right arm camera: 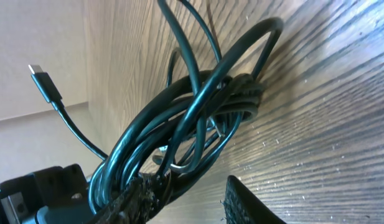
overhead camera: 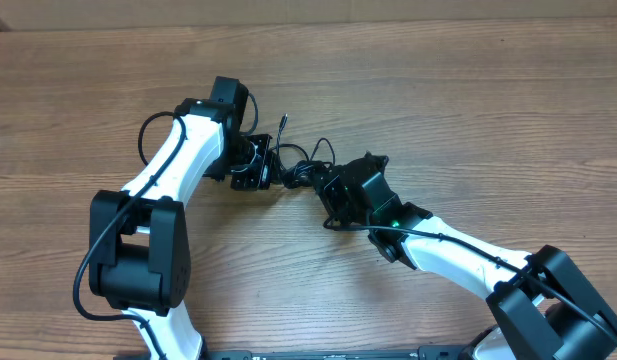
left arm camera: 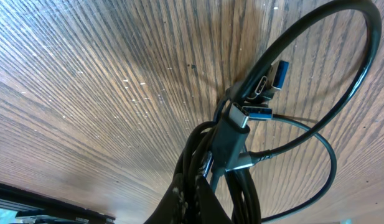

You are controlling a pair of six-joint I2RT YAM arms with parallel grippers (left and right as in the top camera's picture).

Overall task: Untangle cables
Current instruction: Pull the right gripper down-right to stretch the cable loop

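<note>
The left gripper (overhead camera: 272, 172) is apparently pinching the thin black tangled cables (overhead camera: 306, 160). The right gripper (overhead camera: 320, 181) is gaping half-open, the bundle brushing one finger (right arm camera: 132, 202).

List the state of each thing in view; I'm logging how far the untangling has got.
cables: tangled in one bundle between the two hands.
blue USB-A plug: free, sticking out of the bundle.
USB-C plug: free, on a loose end clear of the knot.
left hand: shut on the cables.
right hand: open, bundle against one finger.
</note>
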